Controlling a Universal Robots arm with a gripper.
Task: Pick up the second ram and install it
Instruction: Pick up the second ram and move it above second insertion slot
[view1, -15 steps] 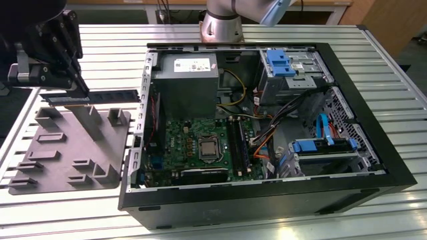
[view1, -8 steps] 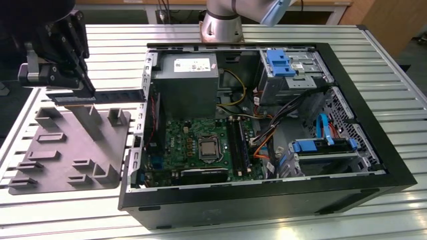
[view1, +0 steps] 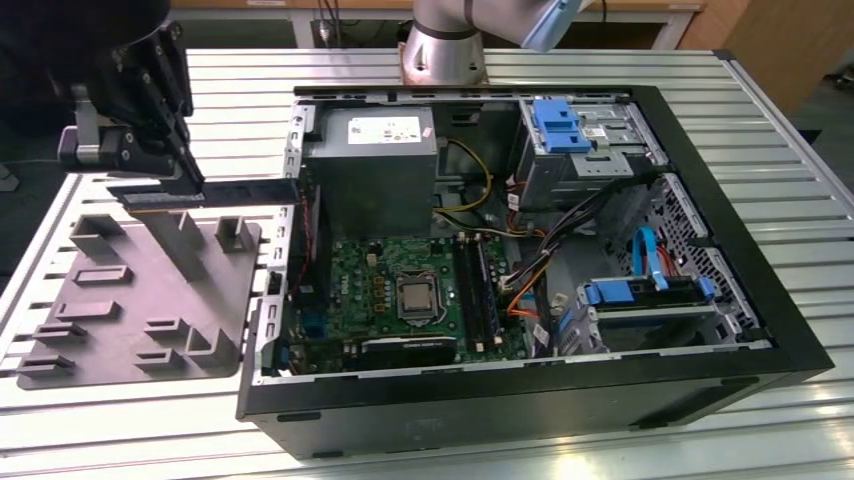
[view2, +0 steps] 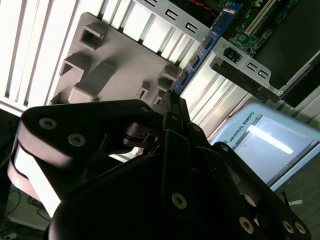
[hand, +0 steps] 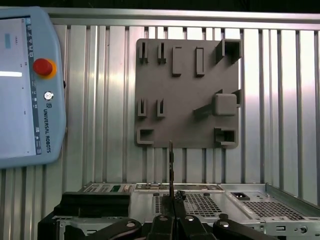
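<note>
Hand (hand: 172, 202): clamped on second ram (hand: 171, 165), held near its middle.
Location: above grey tray (view1: 120, 300) edge, near computer case (view1: 534, 400).
Care: likely best carried level, without twisting.

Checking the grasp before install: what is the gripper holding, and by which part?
The gripper holds the blue ram stick near its middle; one end sticks out toward the computer case.

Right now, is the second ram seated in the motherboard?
No, the gripper holds the second ram beside the grey tray, off the motherboard.
</note>
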